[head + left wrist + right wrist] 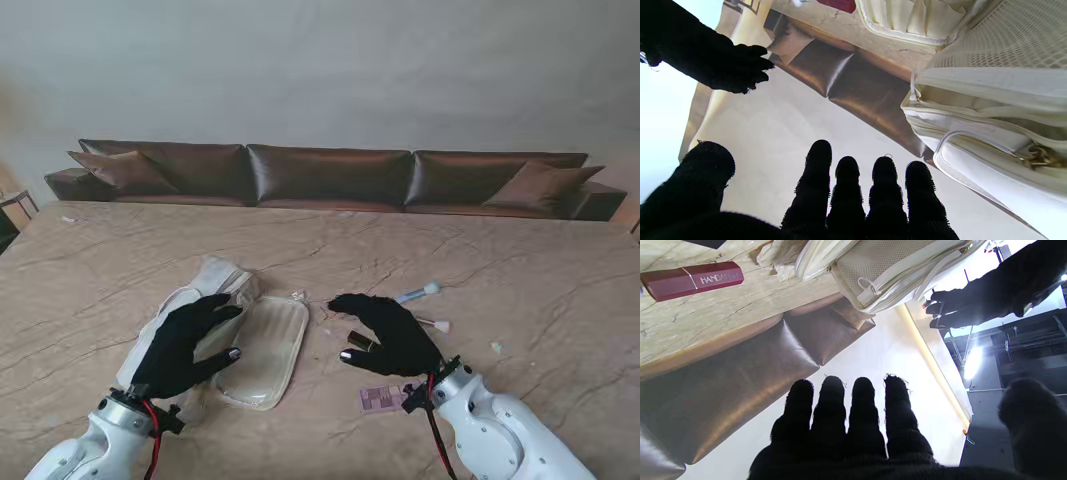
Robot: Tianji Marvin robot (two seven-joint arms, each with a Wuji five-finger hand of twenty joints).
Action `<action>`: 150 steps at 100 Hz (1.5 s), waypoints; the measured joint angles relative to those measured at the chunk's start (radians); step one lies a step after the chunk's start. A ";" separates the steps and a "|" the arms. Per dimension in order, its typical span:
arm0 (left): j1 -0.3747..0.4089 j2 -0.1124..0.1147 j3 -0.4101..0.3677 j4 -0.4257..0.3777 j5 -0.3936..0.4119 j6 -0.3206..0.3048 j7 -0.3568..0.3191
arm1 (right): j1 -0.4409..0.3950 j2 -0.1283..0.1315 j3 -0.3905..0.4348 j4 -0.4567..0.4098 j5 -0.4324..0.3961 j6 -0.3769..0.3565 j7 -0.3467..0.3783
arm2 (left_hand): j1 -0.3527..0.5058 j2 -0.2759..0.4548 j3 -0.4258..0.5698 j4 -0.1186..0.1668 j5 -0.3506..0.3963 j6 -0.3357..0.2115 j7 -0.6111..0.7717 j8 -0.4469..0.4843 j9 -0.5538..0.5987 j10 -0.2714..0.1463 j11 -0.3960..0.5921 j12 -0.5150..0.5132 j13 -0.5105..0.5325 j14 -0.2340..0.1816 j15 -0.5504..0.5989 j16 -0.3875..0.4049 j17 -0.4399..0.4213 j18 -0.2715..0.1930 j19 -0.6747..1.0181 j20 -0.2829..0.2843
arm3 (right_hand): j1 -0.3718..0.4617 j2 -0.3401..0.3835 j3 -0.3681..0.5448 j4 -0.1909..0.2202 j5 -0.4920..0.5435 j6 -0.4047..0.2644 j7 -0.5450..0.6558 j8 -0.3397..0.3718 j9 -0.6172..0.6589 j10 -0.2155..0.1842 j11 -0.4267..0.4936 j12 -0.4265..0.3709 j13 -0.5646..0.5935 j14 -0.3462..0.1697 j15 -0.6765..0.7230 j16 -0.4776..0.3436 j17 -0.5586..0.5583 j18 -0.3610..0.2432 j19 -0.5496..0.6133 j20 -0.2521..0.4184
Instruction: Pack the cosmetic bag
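The cream cosmetics bag (258, 345) lies unzipped and spread flat on the marble table (520, 270), left of centre, its clear flap toward the middle. The left hand (185, 345), black-gloved, hovers over the bag's left half with fingers spread, grasping nothing. The right hand (392, 335) hangs just right of the bag, fingers loose and apart, empty too. A dark red lipstick tube (690, 280) lies on the marble near that hand. Beyond the right hand lie two small makeup brushes (420, 293), well apart from the bag, and a pink eyeshadow palette (383, 398) sits beside the right wrist, nearer to me.
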 measured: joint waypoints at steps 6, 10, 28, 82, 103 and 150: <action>-0.001 0.001 0.001 0.000 -0.002 0.004 -0.004 | -0.001 0.000 0.000 0.000 0.000 0.000 0.000 | 0.000 0.000 0.000 0.000 0.000 0.000 0.000 0.000 0.000 0.000 0.000 0.000 0.000 0.000 0.000 0.000 0.000 0.000 0.000 0.000 | 0.000 0.000 0.000 0.000 0.000 0.000 0.001 0.000 0.000 0.000 0.000 0.000 0.000 0.000 0.000 0.000 -0.006 0.004 0.001 0.000; -0.001 0.001 0.002 0.000 -0.002 0.007 -0.007 | -0.003 0.000 0.000 0.000 0.001 0.000 0.003 | 0.000 0.000 0.000 0.000 0.000 0.000 0.000 0.000 0.000 0.000 0.000 0.000 0.000 0.000 0.000 0.000 0.000 0.000 0.000 0.000 | 0.000 0.000 0.000 0.000 0.000 0.000 0.001 0.000 0.000 0.000 0.000 0.000 0.000 0.000 0.000 0.000 -0.006 0.005 0.001 0.000; -0.001 0.002 0.000 -0.001 0.000 0.008 -0.015 | -0.006 0.001 0.001 0.000 0.005 -0.001 0.015 | 0.000 0.000 0.000 0.000 0.000 0.000 0.000 0.000 0.000 0.000 0.000 0.000 0.000 0.000 0.000 0.000 0.000 0.000 0.000 0.000 | 0.000 0.000 0.000 0.000 0.000 -0.001 0.002 0.000 0.000 0.000 0.000 0.000 0.000 0.000 0.000 0.000 -0.006 0.005 0.006 0.000; 0.022 0.018 -0.132 -0.149 0.277 0.335 -0.043 | 0.000 0.002 0.001 0.008 -0.003 -0.001 0.002 | 0.013 -0.313 0.169 -0.061 -0.094 0.023 -0.034 -0.031 -0.057 0.000 -0.016 0.000 -0.087 -0.002 -0.017 -0.017 -0.058 0.025 -0.056 -0.020 | 0.000 0.000 0.000 0.000 0.000 -0.001 0.002 0.000 0.000 0.000 0.000 0.000 0.000 0.000 0.000 0.000 -0.006 0.005 0.006 0.000; -0.065 0.040 -0.124 -0.141 0.225 0.431 -0.275 | -0.001 0.001 0.009 0.021 0.004 0.001 0.018 | 0.013 -0.333 0.165 -0.087 -0.223 0.110 -0.135 -0.073 -0.173 0.056 -0.091 -0.061 -0.190 0.079 -0.039 -0.037 -0.088 0.065 -0.139 -0.047 | 0.020 -0.001 -0.015 0.000 0.000 -0.001 0.002 0.000 0.000 0.000 0.000 0.000 0.000 0.000 0.000 0.000 -0.006 0.011 0.006 0.000; -0.242 0.069 0.016 -0.003 0.196 0.540 -0.419 | 0.017 0.004 0.001 0.042 0.027 0.005 0.039 | 0.012 -0.333 0.118 -0.087 -0.265 0.132 -0.169 -0.074 -0.184 0.079 -0.126 -0.074 -0.192 0.143 -0.015 -0.037 -0.066 0.137 -0.147 -0.046 | 0.021 -0.001 -0.020 0.000 0.000 -0.001 0.002 0.000 0.000 0.000 0.000 0.000 0.000 0.000 0.000 0.000 -0.006 0.029 0.008 0.000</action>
